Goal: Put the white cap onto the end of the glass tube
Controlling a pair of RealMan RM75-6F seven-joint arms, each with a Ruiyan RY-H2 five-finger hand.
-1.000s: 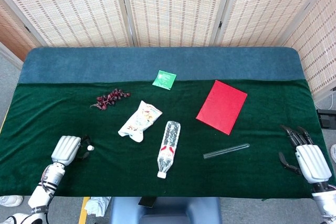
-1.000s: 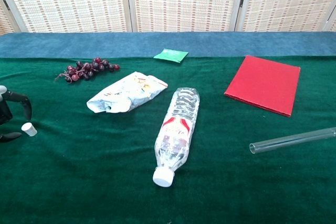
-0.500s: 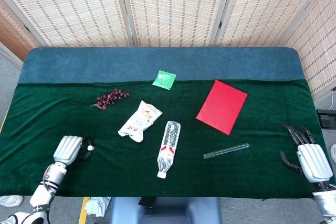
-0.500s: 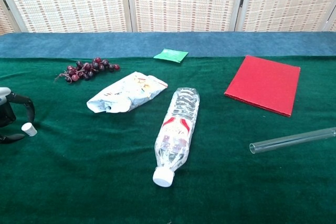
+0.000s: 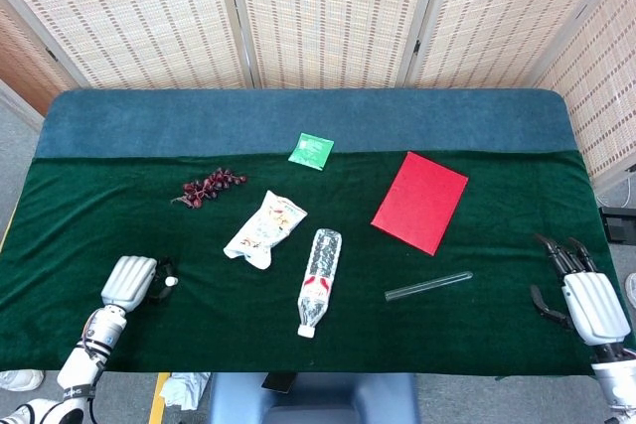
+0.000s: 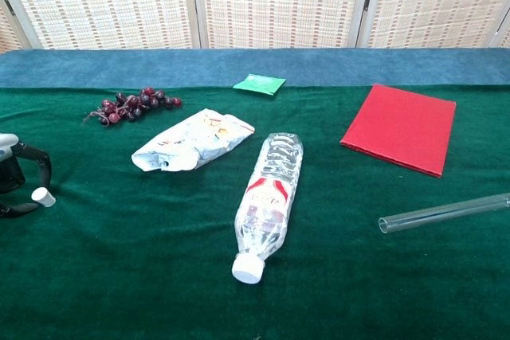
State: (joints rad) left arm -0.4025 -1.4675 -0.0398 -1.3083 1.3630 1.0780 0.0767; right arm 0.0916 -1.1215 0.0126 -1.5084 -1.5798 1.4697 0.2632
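Between the left hand's [image 5: 130, 282] fingers [image 6: 32, 166] sits the white cap [image 6: 41, 196].

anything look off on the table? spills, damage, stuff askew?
No spills. The bottle lies on its side and looks crumpled, though its cap is on. The snack bag is creased and lies flat. The glass tube lies intact, far from the white cap by the left hand.

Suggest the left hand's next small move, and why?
Probably close the left hand on the cap: its fingers curve around the cap, apparently without a grip. The tube lies far off, near the right hand, which is open.
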